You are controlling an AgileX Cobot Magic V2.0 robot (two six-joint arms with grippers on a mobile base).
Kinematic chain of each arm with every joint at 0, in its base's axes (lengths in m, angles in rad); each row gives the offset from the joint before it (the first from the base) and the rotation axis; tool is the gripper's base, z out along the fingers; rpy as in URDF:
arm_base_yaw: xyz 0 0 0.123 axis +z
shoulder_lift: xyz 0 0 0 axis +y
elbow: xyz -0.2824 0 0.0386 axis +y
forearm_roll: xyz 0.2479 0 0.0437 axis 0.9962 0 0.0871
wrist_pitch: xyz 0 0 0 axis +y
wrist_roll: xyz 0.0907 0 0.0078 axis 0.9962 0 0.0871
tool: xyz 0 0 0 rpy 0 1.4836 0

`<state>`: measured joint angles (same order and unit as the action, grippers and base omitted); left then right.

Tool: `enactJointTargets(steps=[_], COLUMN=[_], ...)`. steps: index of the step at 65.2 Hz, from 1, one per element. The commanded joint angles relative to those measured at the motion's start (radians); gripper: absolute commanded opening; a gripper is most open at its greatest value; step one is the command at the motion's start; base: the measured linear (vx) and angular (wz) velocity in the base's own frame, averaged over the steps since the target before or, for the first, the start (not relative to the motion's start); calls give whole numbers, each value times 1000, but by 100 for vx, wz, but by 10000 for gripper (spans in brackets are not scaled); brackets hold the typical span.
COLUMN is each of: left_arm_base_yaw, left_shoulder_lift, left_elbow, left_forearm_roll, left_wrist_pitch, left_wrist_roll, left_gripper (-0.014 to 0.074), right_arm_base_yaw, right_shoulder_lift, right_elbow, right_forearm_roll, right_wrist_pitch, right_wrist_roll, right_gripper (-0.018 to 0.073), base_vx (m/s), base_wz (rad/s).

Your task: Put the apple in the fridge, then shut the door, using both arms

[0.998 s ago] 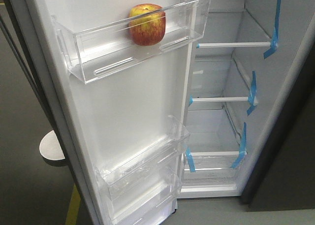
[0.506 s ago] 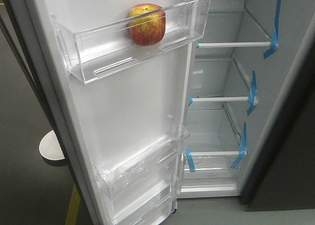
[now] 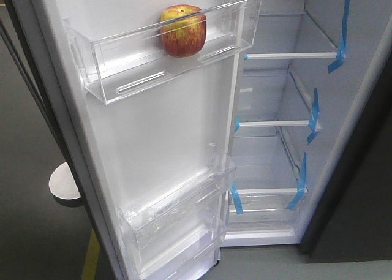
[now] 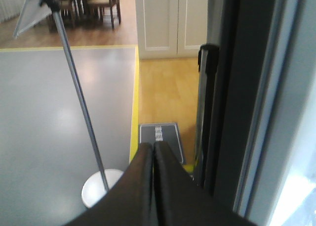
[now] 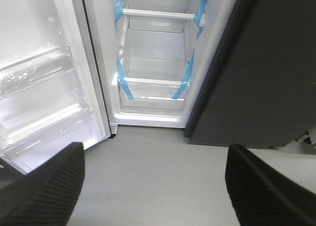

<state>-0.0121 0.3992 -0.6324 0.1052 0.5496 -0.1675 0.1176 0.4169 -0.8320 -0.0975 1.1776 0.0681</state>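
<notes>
The red-and-yellow apple (image 3: 182, 30) sits in the top clear plastic bin (image 3: 122, 68) of the open white-lined door (image 3: 159, 133). Left fingers (image 4: 143, 186) are pressed together; right fingers (image 5: 44, 186) are spread wide.

Grey floor (image 4: 44, 112), a sign stand (image 4: 79, 100) and furniture at the back.
In the left wrist view the grey floor fills the left half, edged by a yellow line (image 4: 134, 102) that runs along its top and down its right side; past the line lies wood floor (image 4: 165, 92). The stand's round white base (image 4: 101, 186) sits at lower centre, and its thin pole slants up the frame to a white board (image 4: 32, 11) in the upper left corner. A dark plate (image 4: 170, 142) with a pale patterned strip lies on the wood floor just beside the line. White cabinet doors (image 4: 170, 21) stand at top centre, with chairs (image 4: 96, 3) to their left. In the front view the base shows at mid left and the line at the bottom edge.
</notes>
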Motion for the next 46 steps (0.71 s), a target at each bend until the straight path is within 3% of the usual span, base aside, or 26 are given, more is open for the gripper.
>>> enactJointTargets(steps=[1,17,25,32,46], left_arm_base_yaw=[-1,-1,-1,-1,-1], left_shoulder_lift=[102,155,157,157,155], left_elbow=[-99,-110,-110,-110,-110], left_forearm_roll=[8,11,19,15,15], left_wrist_pitch=[-39,-67,-67,-62,-48], left_wrist_roll=[2,2,14,28,28], left_gripper=[-6,1,60,206,619], right_arm_base_yaw=[-6,-6,-6,-6,-6], right_shoulder_lift=[9,9,9,9,9], right_elbow=[-21,-21,-21,-21,-21], right_forearm_roll=[-10,-10,-10,-10,-10], right_wrist_pitch=[-60,-60,-60,-60,-60], right_wrist_roll=[-11,-11,-11,-11,-11], right_gripper=[559,559,559,559,559], base_vx=[0,0,0,0,0], base_wz=[0,0,0,0,0])
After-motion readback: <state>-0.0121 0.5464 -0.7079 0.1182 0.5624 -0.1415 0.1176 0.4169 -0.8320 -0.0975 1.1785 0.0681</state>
